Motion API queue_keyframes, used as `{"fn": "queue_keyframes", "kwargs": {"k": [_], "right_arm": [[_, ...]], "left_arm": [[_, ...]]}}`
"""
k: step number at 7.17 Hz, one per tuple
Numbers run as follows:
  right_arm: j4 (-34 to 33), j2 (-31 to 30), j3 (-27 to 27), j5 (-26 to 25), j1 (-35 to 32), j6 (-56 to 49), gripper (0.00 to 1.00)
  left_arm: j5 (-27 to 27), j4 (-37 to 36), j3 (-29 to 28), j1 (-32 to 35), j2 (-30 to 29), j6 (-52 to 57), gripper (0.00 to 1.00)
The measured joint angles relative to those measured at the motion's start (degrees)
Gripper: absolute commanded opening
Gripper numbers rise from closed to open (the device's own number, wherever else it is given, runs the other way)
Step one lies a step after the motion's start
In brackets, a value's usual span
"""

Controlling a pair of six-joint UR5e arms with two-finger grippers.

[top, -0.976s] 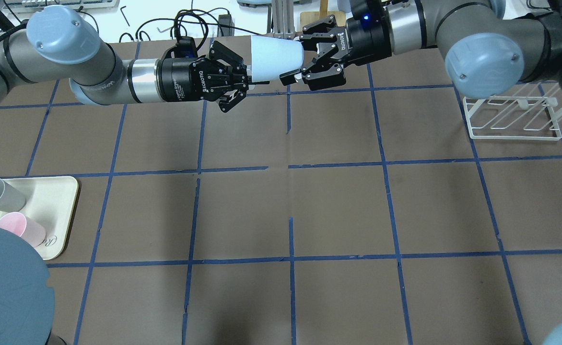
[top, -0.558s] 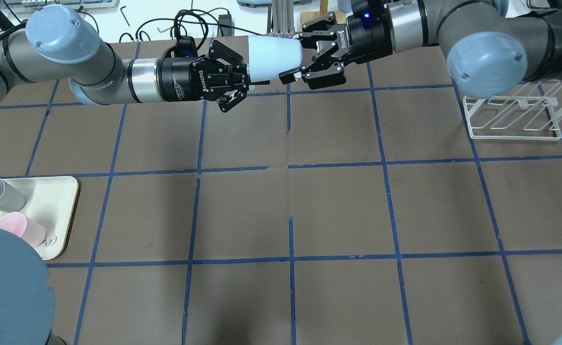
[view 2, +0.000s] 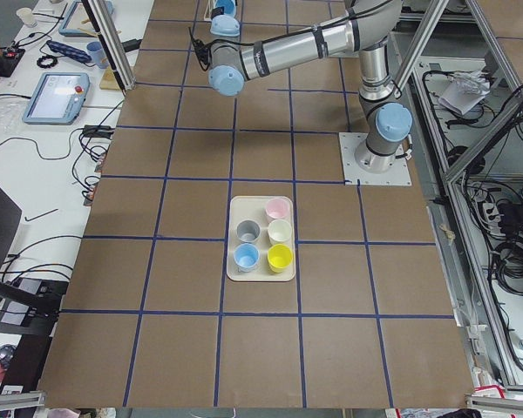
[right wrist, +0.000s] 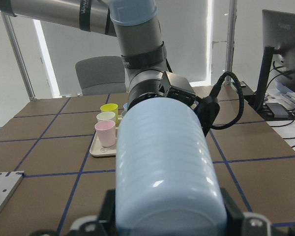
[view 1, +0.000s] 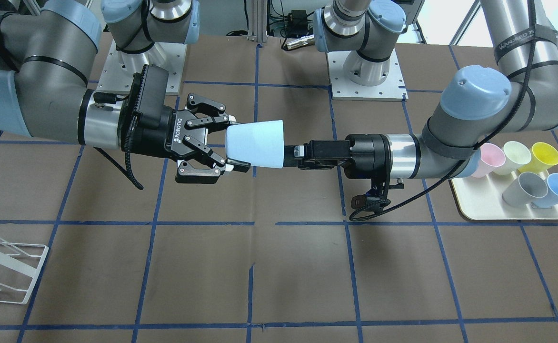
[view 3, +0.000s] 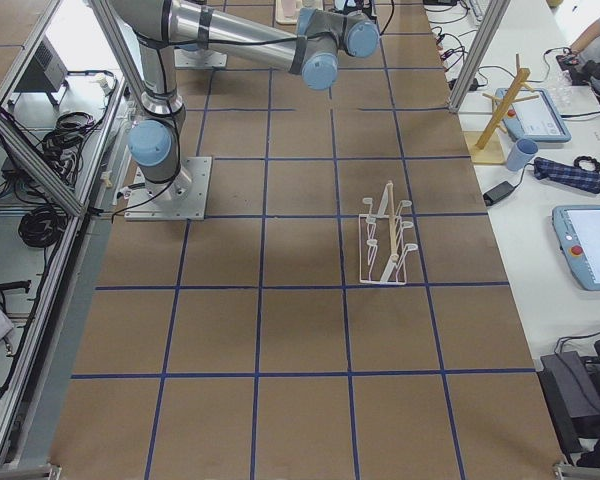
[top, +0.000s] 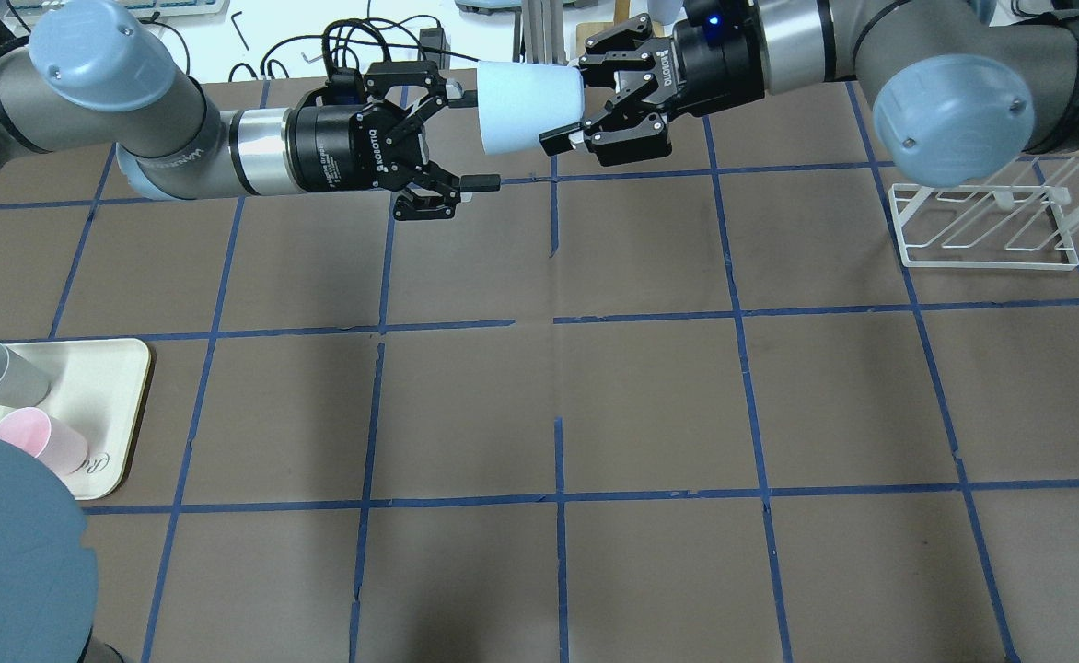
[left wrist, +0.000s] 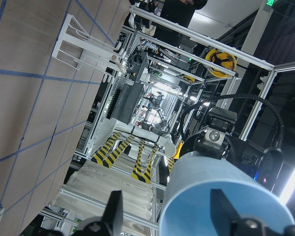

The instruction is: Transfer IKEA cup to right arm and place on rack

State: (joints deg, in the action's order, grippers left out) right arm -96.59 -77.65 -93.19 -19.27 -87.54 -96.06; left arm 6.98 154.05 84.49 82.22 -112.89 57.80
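The pale blue IKEA cup (top: pixel 526 106) lies level in the air above the table's far edge, its wide mouth toward my left arm. My right gripper (top: pixel 565 103) is shut on its narrow end, also seen in the front view (view 1: pixel 238 142). The cup (right wrist: pixel 164 162) fills the right wrist view. My left gripper (top: pixel 473 136) is open, its fingers spread wide just off the cup's mouth and not touching it. The white wire rack (top: pixel 986 226) stands on the table at the right, below my right arm's elbow.
A cream tray (view 1: pixel 498 209) on the left arm's side holds a second blue cup (view 1: pixel 557 188) and grey, pink, yellow and pale cups. A wooden peg stand (view 3: pixel 500 100) and cables lie beyond the far edge.
My left gripper has opened, let go of the cup's rim and drawn back a little to the left. The right gripper keeps the cup and has shifted slightly toward the far edge.
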Motion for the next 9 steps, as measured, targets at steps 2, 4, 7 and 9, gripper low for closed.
{"fn": "queue_keyframes", "kwargs": {"k": [2,4,7,9], "right_arm": [[0.0,-1.1,0.1,-6.7,0.6,0.2,0.3],[0.0,-2.6,0.3,-19.7,2.0,0.4,0.3],[-0.1,-3.4,2.4,-43.3,6.1,-0.4,0.31],[-0.4,-3.4,3.1,-59.4,7.2,-0.5,0.32]], "left_arm": [[3.0,1.2,-0.3,-3.8,0.4,-1.1,1.0],[5.7,1.8,-3.3,-6.3,1.5,-6.5,0.96],[20.6,-2.5,-15.4,-7.3,1.8,-20.3,0.96],[41.1,-16.6,-18.2,-7.5,2.2,-31.6,0.96]]}}
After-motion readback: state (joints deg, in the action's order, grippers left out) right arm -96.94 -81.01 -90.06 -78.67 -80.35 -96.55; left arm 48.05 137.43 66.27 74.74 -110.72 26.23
